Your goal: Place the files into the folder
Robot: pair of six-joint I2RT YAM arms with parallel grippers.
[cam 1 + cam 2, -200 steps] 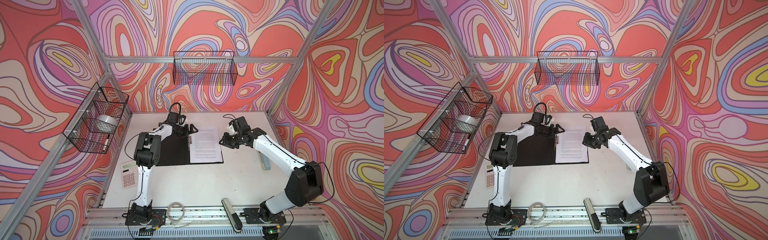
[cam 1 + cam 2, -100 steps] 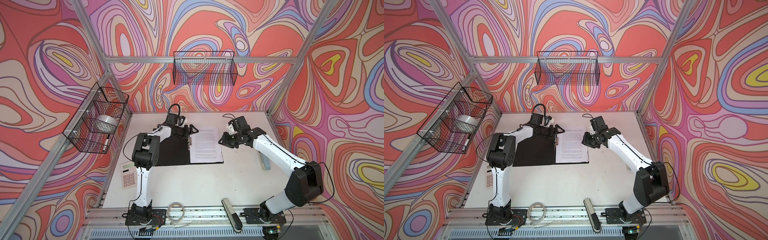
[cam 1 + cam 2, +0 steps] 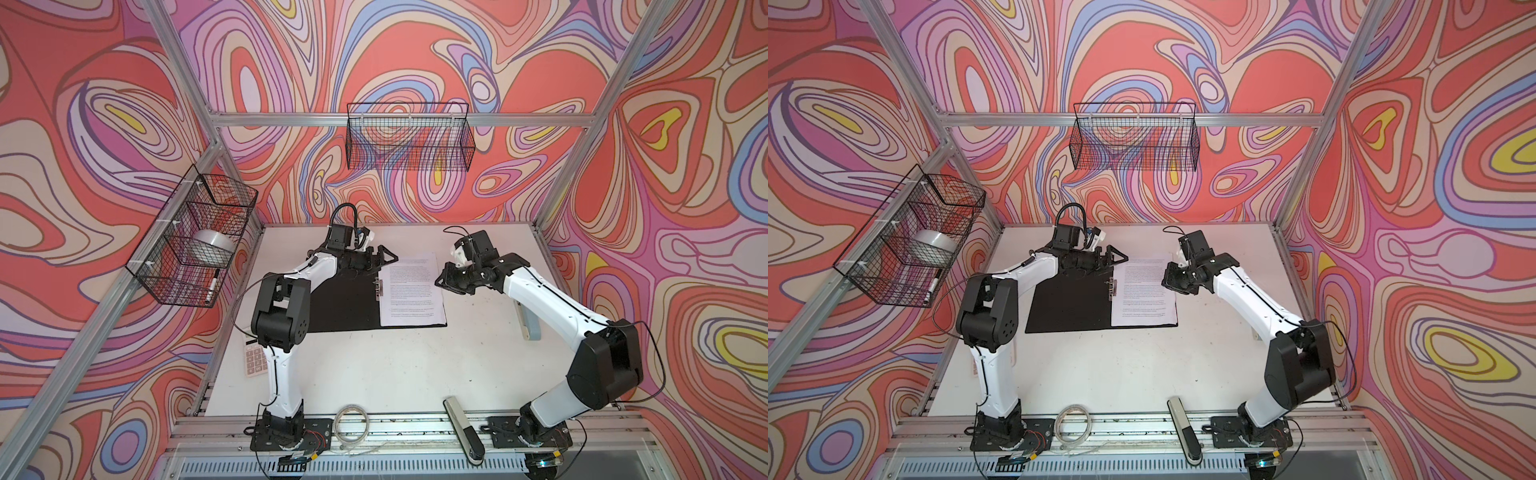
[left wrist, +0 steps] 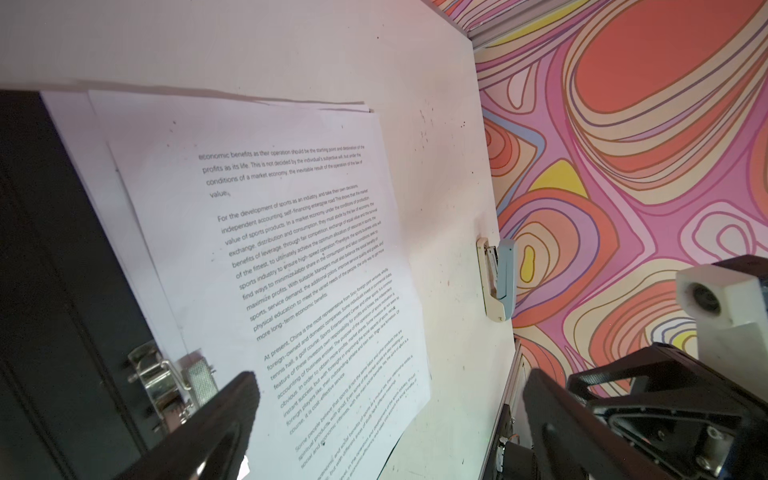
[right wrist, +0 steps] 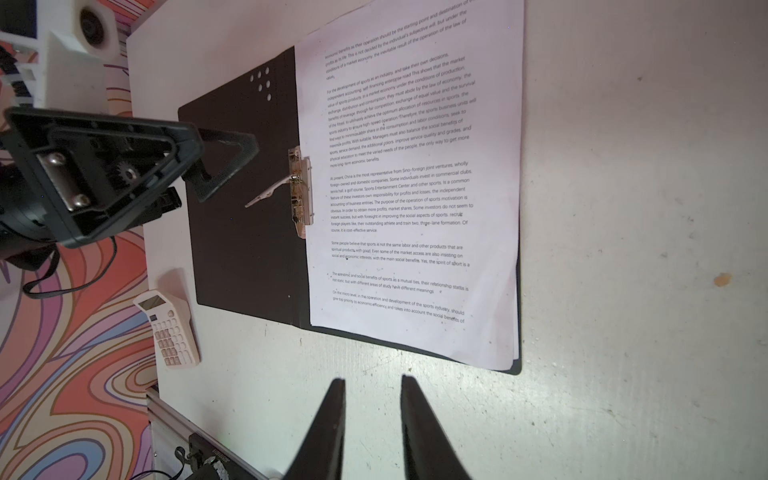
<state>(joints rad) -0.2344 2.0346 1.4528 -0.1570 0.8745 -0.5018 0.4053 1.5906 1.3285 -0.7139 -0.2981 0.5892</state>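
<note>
The folder (image 3: 332,307) lies open on the white table, black inside up, in both top views (image 3: 1067,307). The files (image 3: 411,286), white sheets of small black text, lie stacked on its right half (image 5: 415,187). The metal spine clip (image 5: 301,191) has its lever raised. My left gripper (image 3: 384,255) hovers at the far end of the spine, open wide, with nothing between its fingers (image 4: 392,378). My right gripper (image 3: 440,280) sits at the sheets' right edge, over bare table in the right wrist view (image 5: 373,380), narrowly open and empty.
A calculator (image 3: 254,361) lies left of the folder by the left arm. A stapler (image 3: 528,320) lies near the right wall. Wire baskets hang on the left wall (image 3: 195,241) and back wall (image 3: 409,141). A cable coil (image 3: 352,422) and a dark bar (image 3: 461,424) rest on the front rail.
The left arm's elbow has drifted slightly to the left. Both grippers, the folder and the files stay where they were.
</note>
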